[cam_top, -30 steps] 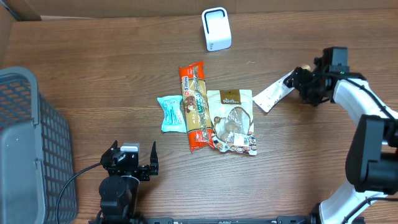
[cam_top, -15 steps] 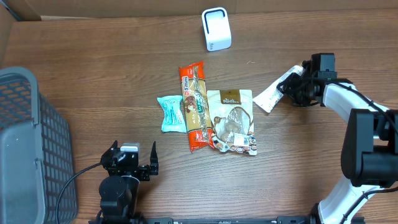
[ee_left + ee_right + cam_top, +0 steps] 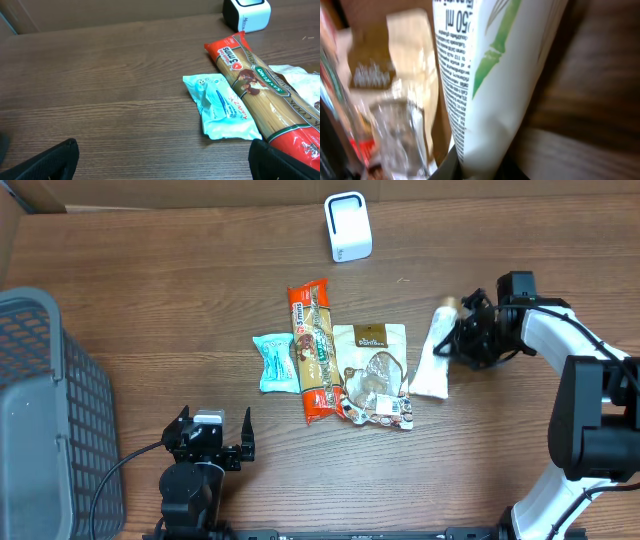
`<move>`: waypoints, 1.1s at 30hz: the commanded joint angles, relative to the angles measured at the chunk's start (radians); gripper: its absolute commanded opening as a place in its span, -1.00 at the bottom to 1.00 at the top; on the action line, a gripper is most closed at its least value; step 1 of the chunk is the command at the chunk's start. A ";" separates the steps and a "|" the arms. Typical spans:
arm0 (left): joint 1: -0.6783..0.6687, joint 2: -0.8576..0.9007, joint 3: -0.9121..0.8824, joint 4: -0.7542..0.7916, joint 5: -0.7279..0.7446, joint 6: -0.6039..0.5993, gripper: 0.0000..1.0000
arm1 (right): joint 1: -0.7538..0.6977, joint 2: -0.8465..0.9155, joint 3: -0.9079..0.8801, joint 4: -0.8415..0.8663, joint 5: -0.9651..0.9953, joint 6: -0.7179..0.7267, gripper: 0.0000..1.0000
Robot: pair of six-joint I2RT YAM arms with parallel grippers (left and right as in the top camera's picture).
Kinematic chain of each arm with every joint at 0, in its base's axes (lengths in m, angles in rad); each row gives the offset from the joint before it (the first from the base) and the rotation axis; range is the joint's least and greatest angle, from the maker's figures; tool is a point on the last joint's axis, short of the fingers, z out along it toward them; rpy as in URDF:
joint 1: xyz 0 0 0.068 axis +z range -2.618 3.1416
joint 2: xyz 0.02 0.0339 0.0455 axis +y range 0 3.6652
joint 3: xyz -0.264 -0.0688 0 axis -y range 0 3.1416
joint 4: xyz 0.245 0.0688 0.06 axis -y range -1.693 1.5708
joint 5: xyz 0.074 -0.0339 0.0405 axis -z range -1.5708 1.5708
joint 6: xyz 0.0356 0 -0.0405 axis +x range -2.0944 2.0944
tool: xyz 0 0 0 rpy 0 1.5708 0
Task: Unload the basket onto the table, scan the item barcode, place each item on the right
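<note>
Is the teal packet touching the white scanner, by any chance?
No, the teal packet lies beside the pasta pack, well apart from the scanner.

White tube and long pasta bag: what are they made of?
The white tube looks like soft plastic, smooth and slightly shiny, with print on it. The pasta bag seems thin glossy plastic film; light glints on its wrinkles.

White tube (image 3: 430,366), green bamboo print, beside pouch (image 3: 371,345), in right pincer (image 3: 466,342); white scanner (image 3: 348,227) upright, apart.
</note>
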 commanded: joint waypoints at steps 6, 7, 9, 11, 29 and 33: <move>0.000 -0.011 -0.006 0.000 -0.009 -0.013 0.99 | 0.016 -0.020 -0.025 0.056 0.085 -0.208 0.02; 0.000 -0.011 -0.006 0.000 -0.009 -0.013 0.99 | 0.016 -0.018 -0.030 0.073 0.085 -0.204 0.04; 0.000 -0.011 -0.006 0.000 -0.009 -0.013 0.99 | 0.016 -0.010 -0.033 0.087 0.084 -0.203 0.04; 0.000 -0.011 -0.006 0.000 -0.009 -0.013 0.99 | 0.016 -0.003 -0.033 0.087 0.076 -0.201 0.04; 0.000 -0.011 -0.006 0.000 -0.009 -0.013 0.99 | -0.011 0.062 0.019 -0.010 -0.259 -0.047 -0.93; 0.000 -0.011 -0.006 0.000 -0.009 -0.013 0.99 | -0.037 0.009 0.137 -0.194 -0.409 -0.148 -0.93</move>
